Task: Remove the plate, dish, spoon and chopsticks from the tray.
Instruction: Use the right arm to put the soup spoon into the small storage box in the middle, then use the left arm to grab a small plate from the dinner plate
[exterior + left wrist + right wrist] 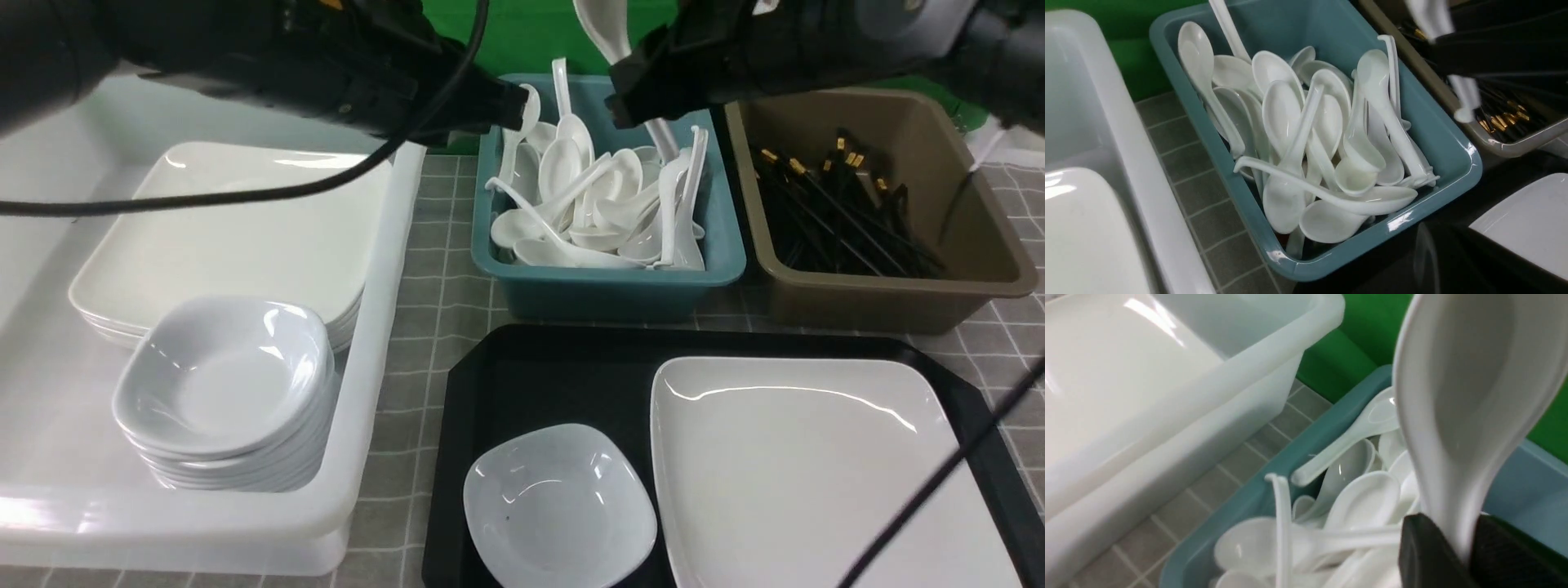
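Right gripper [1468,551]: narrowly parted jaws clamped on the handle of the spoon [602,28]. The spoon stands near upright, bowl uppermost, over the far right part of the teal bin [612,286]. Its handle end points down toward the heap of white spoons [588,212] in that bin.

Left gripper [510,106]: closed, nothing seen in it, held above the teal bin's far left corner.

The tray [555,367] lies just on the near side of the teal bin. It carries the dish [559,506] and, on the side further to the robot's right, the plate [816,474], the two just beside each other.

The brown bin [898,302], touching or nearly touching the teal bin's right side, holds the chopsticks [841,212] in a heap.

The white tub [384,286], left of the teal bin, holds stacked plates and dishes
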You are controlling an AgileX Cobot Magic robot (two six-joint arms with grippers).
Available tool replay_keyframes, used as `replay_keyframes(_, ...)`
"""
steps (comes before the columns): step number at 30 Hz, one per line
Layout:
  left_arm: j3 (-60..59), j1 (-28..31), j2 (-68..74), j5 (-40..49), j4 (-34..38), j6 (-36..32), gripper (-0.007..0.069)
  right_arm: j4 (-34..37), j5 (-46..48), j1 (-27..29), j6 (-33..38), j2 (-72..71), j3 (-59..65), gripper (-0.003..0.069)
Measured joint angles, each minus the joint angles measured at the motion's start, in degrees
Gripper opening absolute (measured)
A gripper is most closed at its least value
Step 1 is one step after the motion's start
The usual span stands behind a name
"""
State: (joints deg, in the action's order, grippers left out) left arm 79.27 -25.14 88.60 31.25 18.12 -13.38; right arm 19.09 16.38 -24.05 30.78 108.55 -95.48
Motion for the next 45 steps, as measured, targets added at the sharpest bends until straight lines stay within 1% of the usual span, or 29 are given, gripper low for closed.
replay_keyframes(1, 0.00, 0.00, 0.00, 0.00, 0.01, 0.01, 0.0005, 0.00, -0.30, 0.00, -0.10, 0.35, -0.36, 0.0161)
replay_keyframes(2, 0.00, 0.00, 0.00, 0.41, 0.18, -0.12, 0.0005, 0.00, -1.41, 0.00, -0.47, 3.11, -1.61, 0.0184)
replay_keyframes(4, 0.00, 0.00, 0.00, 1.77, 0.18, -0.17, 0.0005, -0.05, -2.07, 0.00, -0.68, 4.68, -2.00, 0.0266)
replay_keyframes(5, 0.00, 0.00, 0.00, 2.42, 0.24, -0.19, 0.0005, -0.05, -2.13, 0.00, -1.10, 5.07, -2.00, 0.0340)
replay_keyframes(6, 0.00, 0.00, 0.00, 3.25, 0.23, -0.19, 0.0005, -0.05, -2.05, 0.00, -1.60, 5.14, -2.00, 0.0378)
replay_keyframes(7, 0.00, 0.00, 0.00, 3.45, 0.23, -0.19, 0.0005, -0.05, -2.05, 0.00, -1.68, 5.13, -2.00, 0.0390)
replay_keyframes(8, 0.00, 0.00, 0.00, 4.60, 0.23, -0.19, 0.0005, -0.05, -1.54, 0.00, -2.30, 5.02, -2.00, 0.0458)
replay_keyframes(9, 0.00, 0.00, 0.00, 6.11, 0.32, -0.24, 0.0005, -0.05, -0.69, 0.00, -2.83, 4.48, -2.00, 0.0509)
replay_keyframes(10, 0.00, 0.00, 0.00, 7.04, 0.43, -0.44, 0.0005, -0.12, 0.39, 0.06, -2.94, 3.76, -2.00, 0.0536)
replay_keyframes(12, 0.00, 0.00, 0.00, 8.37, 0.66, -0.70, 0.0005, -1.14, 3.03, 0.11, -3.01, 1.63, -2.00, 0.0554)
replay_keyframes(13, 0.00, 0.00, 0.00, 9.10, 0.82, -1.18, 0.0005, -2.43, 4.74, 0.18, -3.01, 0.32, -2.00, 0.0546)
replay_keyframes(15, 0.00, 0.00, 0.00, 11.87, 1.37, -3.33, 0.0005, -6.60, 11.00, 0.42, -3.40, -4.38, -2.00, 0.0477)
replay_keyframes(17, 0.00, 0.00, 0.00, 14.73, 2.08, -4.95, 0.0005, -11.93, 18.58, 0.83, -4.89, -9.62, -2.00, 0.0332)
replay_keyframes(18, 0.00, 0.00, 0.00, 15.39, 2.23, -5.24, 0.0005, -13.02, 19.41, 0.91, -5.20, -10.71, -2.00, 0.0295)
replay_keyframes(20, 0.00, -0.32, 0.00, 18.87, 2.78, -6.32, 0.0005, -17.07, 29.77, 2.29, -7.02, -16.62, -2.13, 0.0118)
replay_keyframes(22, 0.00, -1.30, 0.11, 20.76, 2.60, -6.82, 0.0005, -18.24, 36.61, 3.94, -7.87, -21.00, -2.13, 0.0059)
replay_keyframes(24, 0.11, -3.18, 0.64, 22.08, 1.82, -7.25, 0.0005, -18.74, 45.04, 6.07, -9.47, -25.25, -2.08, 0.0037)
replay_keyframes(26, 0.31, -6.17, 1.85, 23.11, 0.29, -6.95, 0.0005, -19.09, 49.79, 7.53, -12.00, -29.03, -0.21, 0.0030)
replay_keyframes(28, 0.31, -9.89, 4.18, 23.99, -2.93, -4.52, 0.0005, -19.09, 50.35, 8.03, -13.55, -33.81, 4.40, 0.0027)
replay_keyframes(30, 0.31, -12.45, 6.77, 24.28, -6.15, -1.28, 0.0005, -18.73, 50.35, 8.03, -13.61, -37.37, 9.08, 0.0027)
replay_keyframes(31, 0.31, -12.89, 7.39, 24.28, -6.45, -1.02, 0.0005, -18.73, 50.35, 8.03, -13.61, -37.75, 9.61, 0.0027)
replay_keyframes(32, 0.31, -14.43, 10.44, 24.39, -8.87, 0.99, 0.0007, -18.36, 50.35, 8.03, -13.61, -41.19, 14.97, 0.0027)
replay_keyframes(34, 0.31, -14.83, 11.81, 24.32, -9.67, 1.60, 0.0013, -18.32, 50.29, 8.03, -13.61, -43.30, 18.57, 0.0027)
replay_keyframes(36, 0.31, -15.03, 14.86, 21.70, -10.55, 1.67, 0.0039, -18.32, 50.01, 8.03, -13.43, -46.77, 24.73, 0.0027)
replay_keyframes(38, 0.31, -15.03, 15.77, 20.89, -10.77, 1.67, 0.0061, -18.17, 49.87, 8.03, -13.43, -47.94, 26.88, 0.0027)
replay_keyframes(39, 0.31, -15.03, 16.29, 20.32, -11.01, 1.67, 0.0080, -17.97, 49.80, 8.03, -13.43, -49.06, 28.90, 0.0027)
replay_keyframes(41, 0.31, -15.03, 17.68, 18.43, -11.54, 1.19, 0.0161, -17.77, 49.14, 8.03, -12.94, -51.23, 33.09, 0.0027)
replay_keyframes(43, 0.33, -15.03, 18.12, 17.76, -11.75, 1.18, 0.0200, -17.75, 48.70, 8.03, -12.40, -52.01, 34.54, 0.0027)
replay_keyframes(45, 0.33, -15.03, 19.17, 16.76, -12.70, 1.14, 0.0297, -17.75, 47.44, 8.03, -10.82, -53.82, 37.26, 0.0027)
